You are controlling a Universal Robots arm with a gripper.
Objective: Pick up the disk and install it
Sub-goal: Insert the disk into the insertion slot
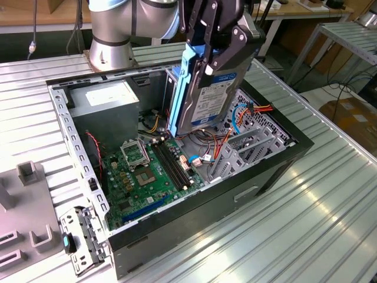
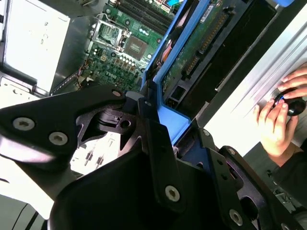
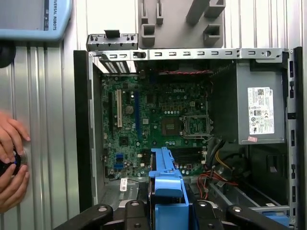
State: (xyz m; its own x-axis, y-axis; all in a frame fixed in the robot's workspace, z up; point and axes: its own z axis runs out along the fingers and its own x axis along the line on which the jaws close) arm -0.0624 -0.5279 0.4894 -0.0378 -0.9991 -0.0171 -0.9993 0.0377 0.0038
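The disk (image 1: 210, 97) hangs on edge above the open computer case (image 1: 200, 207), its labelled face turned to the exterior view's right and a blue side rail (image 1: 180, 88) along its near edge. My gripper (image 1: 215, 36) is shut on the disk's upper part, its black fingers clamped on both flat faces. In the second wrist view the disk's green circuit-board side (image 2: 203, 37) and blue rail (image 2: 169, 120) run away from the gripper (image 2: 160, 139) toward the case. In the first wrist view the blue-railed disk (image 3: 165, 181) stands over the motherboard's near edge.
Inside the case are a green motherboard (image 1: 147, 171), a grey power-supply box (image 1: 110, 106), a metal drive cage (image 1: 247, 147) and loose orange and blue cables (image 1: 244, 112). A person's hands (image 2: 277, 119) rest on the ribbed table beside the case. A grey fixture (image 1: 29, 206) sits at the exterior view's left.
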